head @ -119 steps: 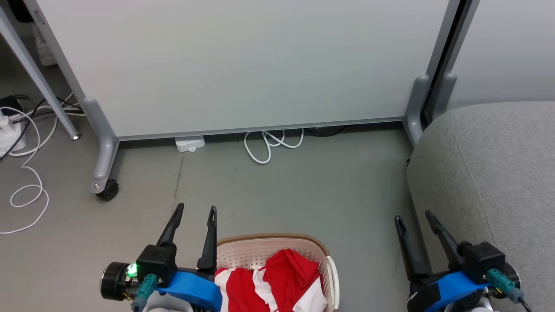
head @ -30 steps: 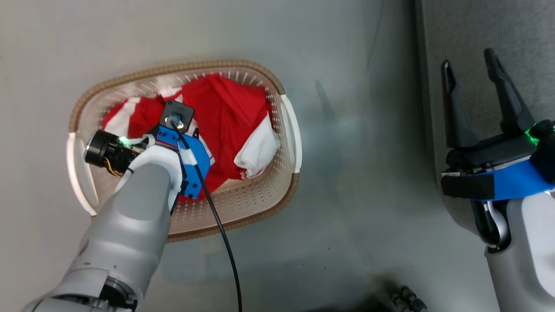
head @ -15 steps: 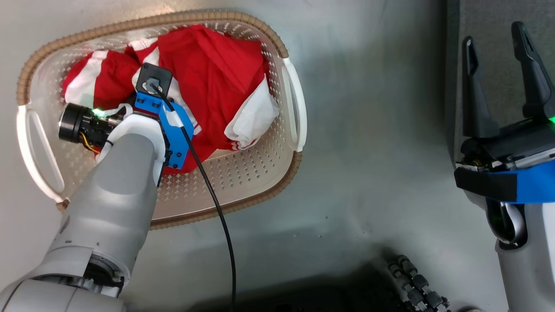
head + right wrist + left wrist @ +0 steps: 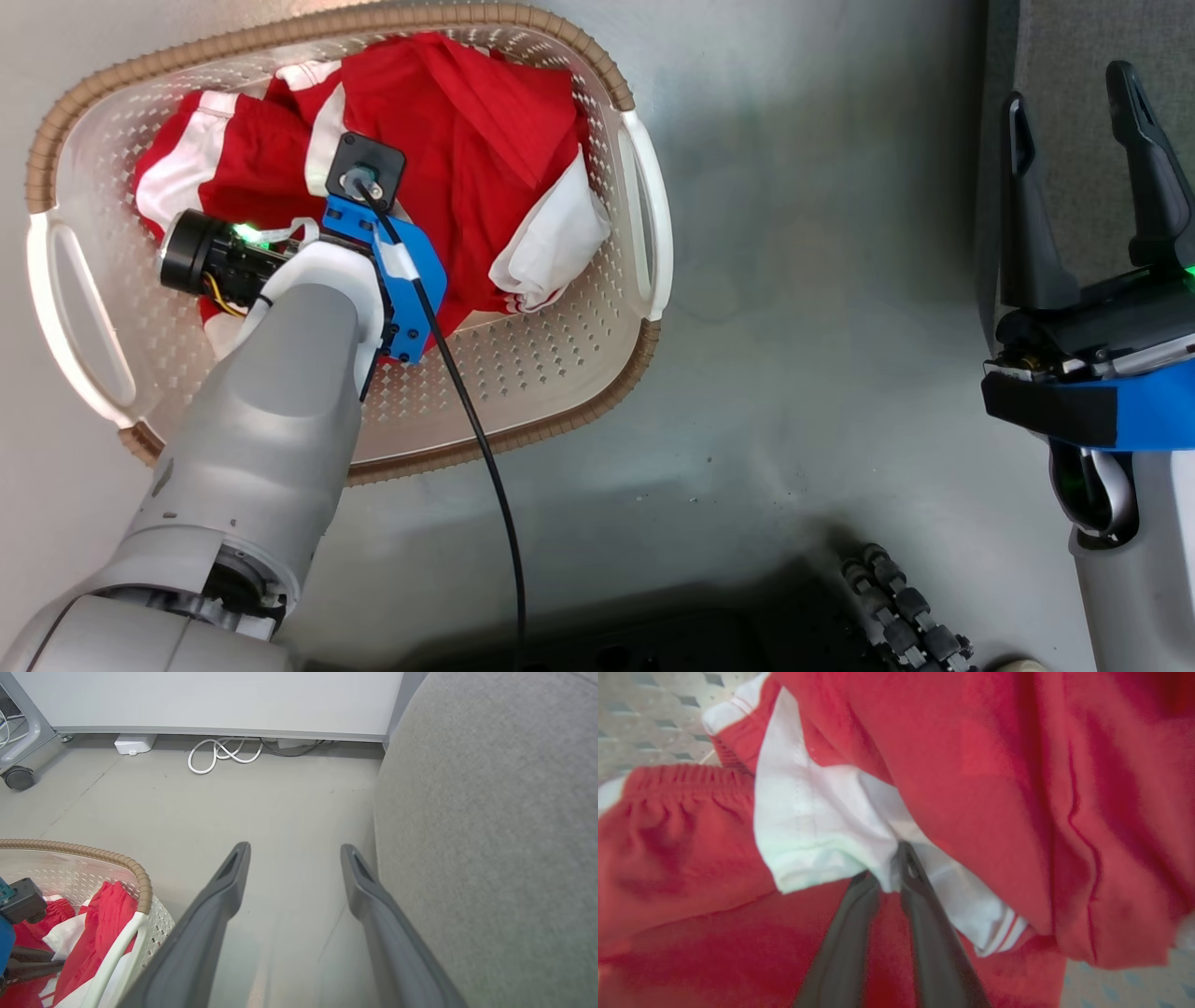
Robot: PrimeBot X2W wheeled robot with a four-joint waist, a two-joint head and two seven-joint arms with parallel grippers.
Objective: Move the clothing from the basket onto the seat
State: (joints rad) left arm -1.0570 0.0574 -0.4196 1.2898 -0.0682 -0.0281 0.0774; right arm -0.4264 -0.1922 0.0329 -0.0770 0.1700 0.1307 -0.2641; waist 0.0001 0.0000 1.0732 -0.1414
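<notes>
The basket (image 4: 569,47), cream perforated plastic with a brown rim, sits on the floor at the upper left of the head view. Inside it lies the clothing (image 4: 485,121), red with white panels. My left arm reaches down into the basket. In the left wrist view my left gripper (image 4: 889,868) is shut on a white panel of the clothing (image 4: 822,826), the fabric pinched between the two dark fingers. My right gripper (image 4: 1067,89) stands open and empty beside the grey seat (image 4: 1064,28), to the right of the basket; its fingers (image 4: 229,882) point along the seat's edge (image 4: 490,812).
Bare grey floor lies between basket and seat. A black cable (image 4: 476,448) runs from my left wrist over the basket's near rim. My dark base with a cable chain (image 4: 896,607) is at the bottom. Far off stand a panel wall (image 4: 210,700), coiled white cord (image 4: 219,753) and caster (image 4: 17,777).
My left gripper has closed on the white fabric in the basket. The head view has shifted a little; earlier still it looked forward, with both grippers raised. The right gripper stays open.
</notes>
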